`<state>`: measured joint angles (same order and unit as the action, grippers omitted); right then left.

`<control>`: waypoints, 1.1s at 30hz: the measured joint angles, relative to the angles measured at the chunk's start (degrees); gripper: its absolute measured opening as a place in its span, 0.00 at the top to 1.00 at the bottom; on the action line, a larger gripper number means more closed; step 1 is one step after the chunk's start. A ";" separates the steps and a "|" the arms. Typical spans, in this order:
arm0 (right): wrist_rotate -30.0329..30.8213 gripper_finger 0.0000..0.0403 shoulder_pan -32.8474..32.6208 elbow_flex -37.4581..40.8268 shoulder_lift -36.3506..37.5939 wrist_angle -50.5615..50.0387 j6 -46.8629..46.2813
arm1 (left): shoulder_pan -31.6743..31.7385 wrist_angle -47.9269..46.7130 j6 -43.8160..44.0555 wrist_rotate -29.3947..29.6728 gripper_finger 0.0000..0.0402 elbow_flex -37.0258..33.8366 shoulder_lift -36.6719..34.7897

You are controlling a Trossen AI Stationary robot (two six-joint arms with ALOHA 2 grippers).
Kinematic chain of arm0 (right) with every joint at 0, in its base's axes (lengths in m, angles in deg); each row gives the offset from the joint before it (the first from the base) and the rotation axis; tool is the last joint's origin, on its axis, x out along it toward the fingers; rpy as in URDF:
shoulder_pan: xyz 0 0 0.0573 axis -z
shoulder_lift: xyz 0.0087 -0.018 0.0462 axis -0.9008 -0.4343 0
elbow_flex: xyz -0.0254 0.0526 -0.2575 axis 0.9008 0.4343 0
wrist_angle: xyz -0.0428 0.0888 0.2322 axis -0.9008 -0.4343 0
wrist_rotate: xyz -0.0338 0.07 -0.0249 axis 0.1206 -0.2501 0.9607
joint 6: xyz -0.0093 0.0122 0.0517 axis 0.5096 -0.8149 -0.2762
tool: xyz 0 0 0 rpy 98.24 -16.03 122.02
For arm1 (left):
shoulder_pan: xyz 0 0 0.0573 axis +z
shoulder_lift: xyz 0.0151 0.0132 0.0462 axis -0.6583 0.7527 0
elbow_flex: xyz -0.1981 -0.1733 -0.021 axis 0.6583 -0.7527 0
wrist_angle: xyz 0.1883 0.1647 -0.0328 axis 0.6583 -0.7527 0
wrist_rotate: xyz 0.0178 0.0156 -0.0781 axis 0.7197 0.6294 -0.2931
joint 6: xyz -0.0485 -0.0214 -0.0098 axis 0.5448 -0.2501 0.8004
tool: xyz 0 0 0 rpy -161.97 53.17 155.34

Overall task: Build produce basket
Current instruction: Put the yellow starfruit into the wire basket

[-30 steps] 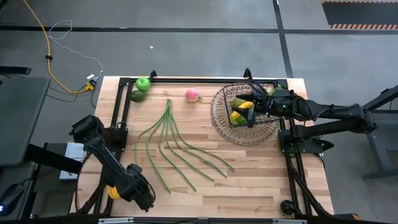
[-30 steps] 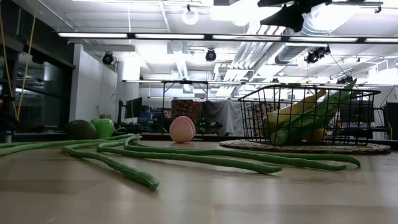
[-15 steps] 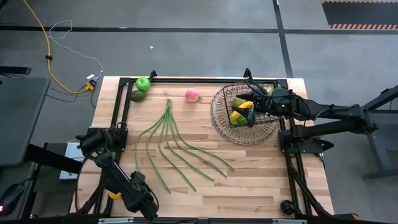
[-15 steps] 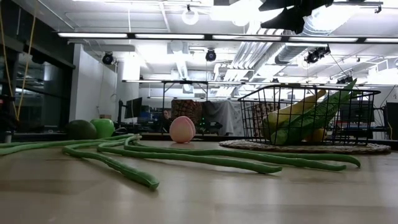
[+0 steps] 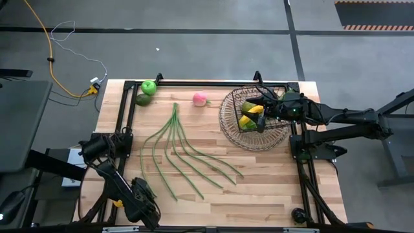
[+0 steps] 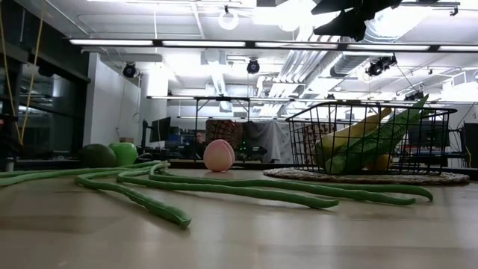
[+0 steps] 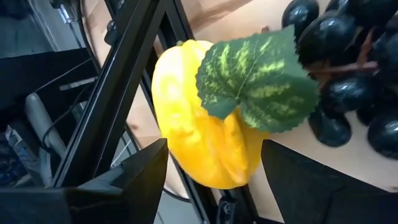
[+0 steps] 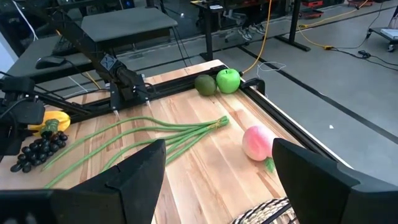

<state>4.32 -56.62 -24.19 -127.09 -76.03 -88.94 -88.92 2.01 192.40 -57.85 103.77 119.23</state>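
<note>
- Left gripper (image 7: 214, 180): fingers apart, empty, poised at a yellow pepper (image 7: 202, 124) beside dark grapes (image 7: 348, 68).
- Right gripper (image 5: 264, 110): fingers apart, empty, above the basket (image 5: 229, 126).

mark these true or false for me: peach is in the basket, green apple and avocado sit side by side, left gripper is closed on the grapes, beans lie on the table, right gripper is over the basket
1. The pink peach is in the wire basket. False: it sits on the table, outside the basket.
2. The green apple and avocado sit side by side. True.
3. The left gripper is closed on the dark grapes. False: its jaws are open at a yellow pepper, beside the grapes.
4. The long green beans lie on the table. True.
5. The right gripper is over the basket. True.
</note>
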 joint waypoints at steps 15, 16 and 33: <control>0.02 0.30 0.00 0.00 -0.02 -0.04 0.02 | -0.06 0.02 0.18 1.23 0.53 0.00 0.89; 0.00 0.30 0.00 0.00 0.00 -0.04 0.02 | -0.06 0.02 0.20 1.56 0.55 0.00 0.89; 0.02 0.30 0.00 0.00 0.00 -0.04 0.67 | -1.66 0.28 0.30 3.54 0.65 -0.04 0.91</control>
<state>4.34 -56.62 -24.19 -127.09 -76.07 -88.27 -90.58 2.29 192.70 -54.31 103.72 120.13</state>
